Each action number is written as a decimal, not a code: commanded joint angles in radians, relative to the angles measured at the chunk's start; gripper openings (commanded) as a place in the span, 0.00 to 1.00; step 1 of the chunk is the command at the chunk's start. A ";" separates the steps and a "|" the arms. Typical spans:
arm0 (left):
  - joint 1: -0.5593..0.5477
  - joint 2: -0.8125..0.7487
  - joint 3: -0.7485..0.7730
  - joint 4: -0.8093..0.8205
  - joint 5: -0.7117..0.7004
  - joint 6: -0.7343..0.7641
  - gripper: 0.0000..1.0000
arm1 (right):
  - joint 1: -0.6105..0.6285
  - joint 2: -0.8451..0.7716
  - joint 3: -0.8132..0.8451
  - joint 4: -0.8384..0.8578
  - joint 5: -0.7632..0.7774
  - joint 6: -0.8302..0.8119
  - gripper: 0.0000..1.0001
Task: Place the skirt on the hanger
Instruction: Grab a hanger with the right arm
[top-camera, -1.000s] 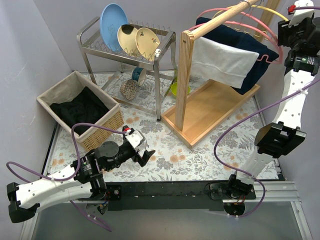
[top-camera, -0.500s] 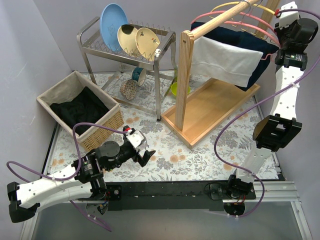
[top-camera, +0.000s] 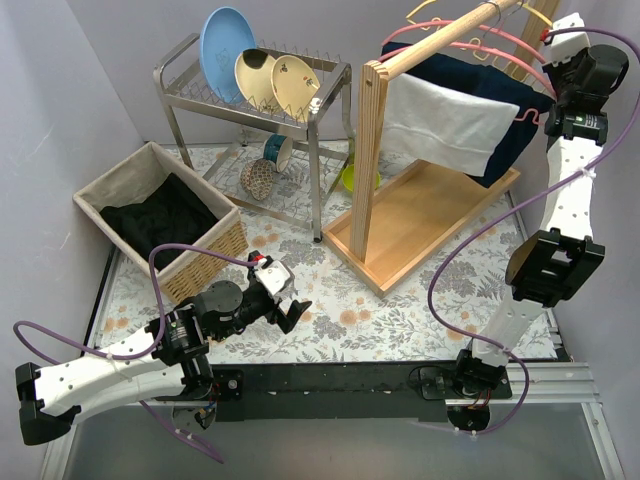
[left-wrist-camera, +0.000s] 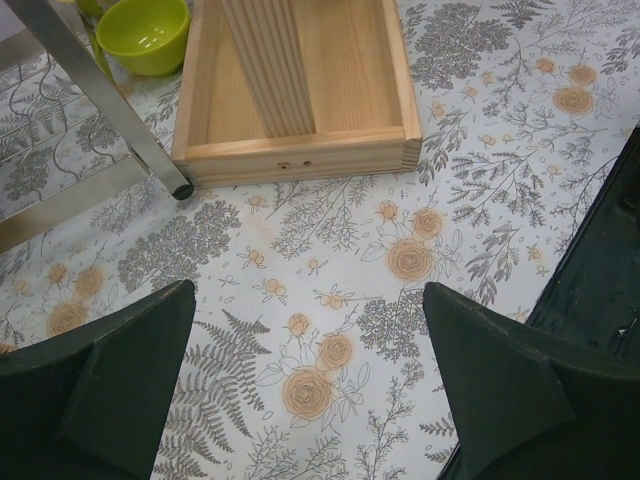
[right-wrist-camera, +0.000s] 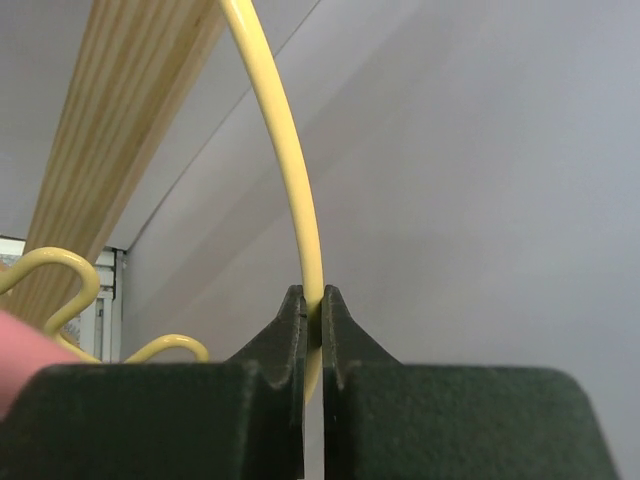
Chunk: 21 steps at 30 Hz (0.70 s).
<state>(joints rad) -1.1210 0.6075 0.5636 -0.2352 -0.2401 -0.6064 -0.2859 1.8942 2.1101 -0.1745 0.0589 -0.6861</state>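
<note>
The skirt (top-camera: 160, 215), a black garment, lies crumpled in the wicker basket (top-camera: 205, 262) at the left. A yellow wire hanger (right-wrist-camera: 290, 130) hangs on the wooden rail at the top right, its loops (top-camera: 424, 10) showing above the rail. My right gripper (right-wrist-camera: 312, 300) is raised to the rail's far end and shut on the hanger's yellow wire, which runs up between the jaws. My left gripper (left-wrist-camera: 308, 300) hovers low over the floral tablecloth near the front, wide open with nothing between its fingers (top-camera: 290, 305).
A wooden clothes rack (top-camera: 420, 215) carries a white towel (top-camera: 445, 125), a navy cloth (top-camera: 505, 90) and pink hangers (top-camera: 470, 45). A metal dish rack (top-camera: 250, 85) with plates stands at the back. A green bowl (left-wrist-camera: 145, 35) sits beside the rack's base.
My right gripper has moved slightly down at the rail's end and closed on the yellow hanger wire. The left arm has barely shifted and stays open.
</note>
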 joint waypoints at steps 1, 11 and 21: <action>0.006 -0.002 -0.005 -0.007 0.013 0.002 0.98 | 0.010 -0.116 -0.045 0.113 -0.039 0.017 0.01; 0.006 0.000 -0.007 -0.007 0.019 0.002 0.98 | 0.117 -0.132 -0.027 0.145 0.045 -0.070 0.01; 0.007 -0.006 -0.005 -0.009 0.030 0.002 0.98 | 0.136 -0.101 -0.027 0.055 0.021 -0.196 0.01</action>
<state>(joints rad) -1.1202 0.6071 0.5636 -0.2356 -0.2249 -0.6064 -0.1436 1.8370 2.1166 -0.1383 0.0948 -0.8204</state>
